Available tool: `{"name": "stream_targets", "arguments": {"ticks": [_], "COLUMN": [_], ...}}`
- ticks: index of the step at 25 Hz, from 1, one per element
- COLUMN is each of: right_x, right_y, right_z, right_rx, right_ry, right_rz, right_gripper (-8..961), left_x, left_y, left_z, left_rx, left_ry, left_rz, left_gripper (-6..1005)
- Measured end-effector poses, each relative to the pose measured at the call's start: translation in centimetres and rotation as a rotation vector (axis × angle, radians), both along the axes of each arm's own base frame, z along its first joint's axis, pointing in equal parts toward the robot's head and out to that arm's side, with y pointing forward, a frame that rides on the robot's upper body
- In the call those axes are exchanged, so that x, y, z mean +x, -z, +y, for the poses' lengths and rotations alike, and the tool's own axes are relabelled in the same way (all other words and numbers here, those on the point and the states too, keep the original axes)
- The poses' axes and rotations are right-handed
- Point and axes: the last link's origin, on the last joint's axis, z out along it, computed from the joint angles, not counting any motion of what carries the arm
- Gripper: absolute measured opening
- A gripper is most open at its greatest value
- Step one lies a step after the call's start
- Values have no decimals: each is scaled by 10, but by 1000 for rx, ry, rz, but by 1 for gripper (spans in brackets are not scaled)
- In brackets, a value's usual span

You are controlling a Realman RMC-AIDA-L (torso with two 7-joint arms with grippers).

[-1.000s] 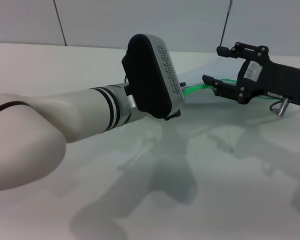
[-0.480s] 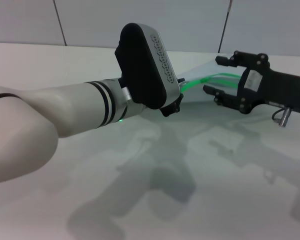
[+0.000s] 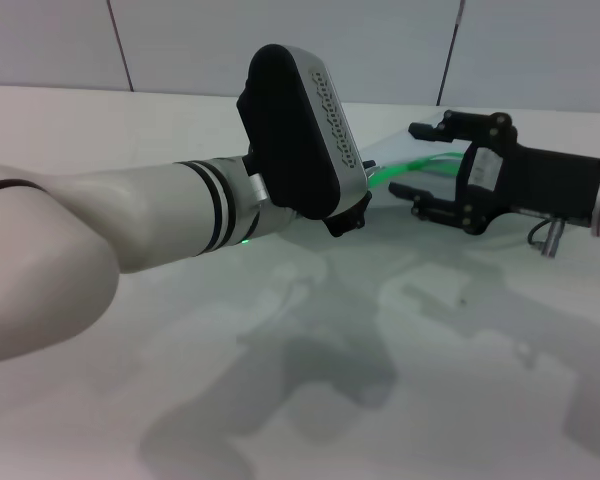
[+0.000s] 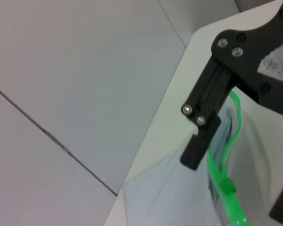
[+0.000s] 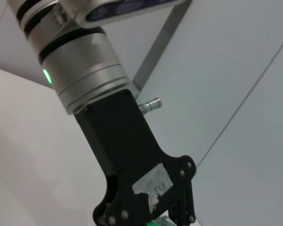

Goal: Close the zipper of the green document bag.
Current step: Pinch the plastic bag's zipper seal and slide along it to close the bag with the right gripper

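The green document bag is a pale translucent pouch, its end lifted off the table between my two grippers. Its bright green zipper runs from my left gripper toward the right. The left gripper is mostly hidden behind its wrist housing and looks shut on the bag's end. My right gripper is open, one finger above the strip and one below. In the left wrist view a right finger sits against the zipper, close to a small slider.
A white table lies under both arms. A grey panelled wall stands behind it. My left forearm stretches across the left and middle of the head view.
My right gripper has moved left along the green strip, closer to the left gripper. The left gripper rose a little and the bag's end came up with it.
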Motion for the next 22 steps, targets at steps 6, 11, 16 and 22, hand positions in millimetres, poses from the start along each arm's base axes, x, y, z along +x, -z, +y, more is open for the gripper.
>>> {"name": "stream_targets", "arguments": {"ticks": [6, 11, 16, 22], "right_x": [-1, -3, 0, 1], "right_y": [3, 4, 5, 7], "right_z": [2, 6, 9, 9], "right_rx": [4, 9, 20, 21], "right_ry": [-8, -5, 7, 10], "right_rz": [-32, -35, -61, -70], "right_gripper": [598, 587, 469, 329], "left_x": [0, 1, 3, 4], "left_y": [0, 1, 1, 0], "left_z": [0, -1, -3, -3], "left_rx": [-3, -6, -13, -13], "left_ry": [1, 6, 8, 9], "left_rz": [7, 8, 16, 16], "left_gripper": [74, 76, 78, 80]}}
